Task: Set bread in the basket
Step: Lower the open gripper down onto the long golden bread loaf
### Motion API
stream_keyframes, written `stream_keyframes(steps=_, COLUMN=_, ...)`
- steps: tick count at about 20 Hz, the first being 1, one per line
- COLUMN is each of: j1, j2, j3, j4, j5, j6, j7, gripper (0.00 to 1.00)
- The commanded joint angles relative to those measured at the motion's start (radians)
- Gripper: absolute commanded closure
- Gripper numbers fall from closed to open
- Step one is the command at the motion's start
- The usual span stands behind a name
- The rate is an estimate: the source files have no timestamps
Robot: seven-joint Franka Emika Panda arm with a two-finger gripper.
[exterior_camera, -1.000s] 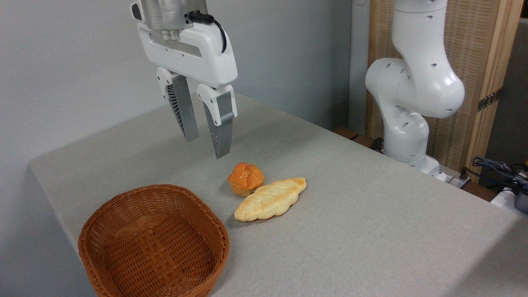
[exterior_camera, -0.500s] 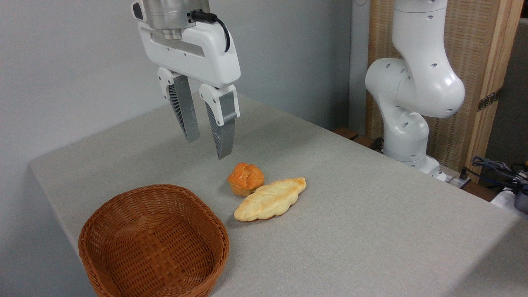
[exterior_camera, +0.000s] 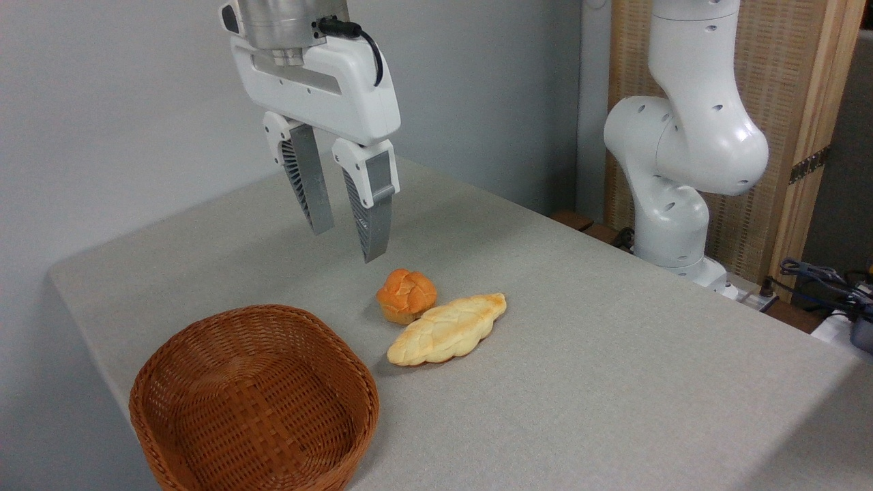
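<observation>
1. The table (exterior_camera: pixel 614 382) bears the basket (exterior_camera: pixel 254 402), the bread (exterior_camera: pixel 447 329) and a bun (exterior_camera: pixel 406 294).
2. The basket sits at the table's front left, near the edge.
3. The bread lies to the right of the basket, apart from it, slanting up toward the right.
4. The bun sits just behind the bread's left half, touching it.
5. The gripper (exterior_camera: pixel 346 244) hangs in the air above and left of the bun, behind the basket.
6. The arm's base (exterior_camera: pixel 672 225) stands at the table's far right edge.
</observation>
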Motion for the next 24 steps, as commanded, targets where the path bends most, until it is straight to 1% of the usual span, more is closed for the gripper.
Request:
stream_keyframes(steps=1, j1=-0.004, j2=-0.084, j3=0.007, j4=-0.101, j5=0.003, j6=-0.001, j7=-0.003, gripper=0.00)
stream_keyframes(steps=4, j1=-0.004, j2=-0.151, j3=0.007, j4=-0.195, j5=0.005, j6=0.018, j7=-0.002, gripper=0.00)
stream_keyframes(steps=8, j1=-0.006, j2=-0.227, j3=0.007, j4=-0.313, j5=0.009, j6=0.119, j7=-0.002, gripper=0.00)
stream_keyframes(steps=13, j1=-0.007, j2=-0.248, j3=0.015, j4=-0.362, j5=0.008, j6=0.127, j7=-0.002, gripper=0.00)
stream_keyframes(steps=14, j1=-0.010, j2=-0.260, j3=0.015, j4=-0.388, j5=0.008, j6=0.131, j7=0.000, gripper=0.00)
stream_keyframes(steps=17, j1=-0.015, j2=-0.282, j3=0.015, j4=-0.474, j5=0.008, j6=0.202, j7=0.000, gripper=0.00)
stream_keyframes(steps=20, j1=-0.017, j2=-0.296, j3=0.013, j4=-0.511, j5=0.008, j6=0.249, j7=0.000, gripper=0.00)
stream_keyframes(steps=24, j1=-0.017, j2=-0.322, j3=0.013, j4=-0.603, j5=0.009, j6=0.370, j7=0.000, gripper=0.00)
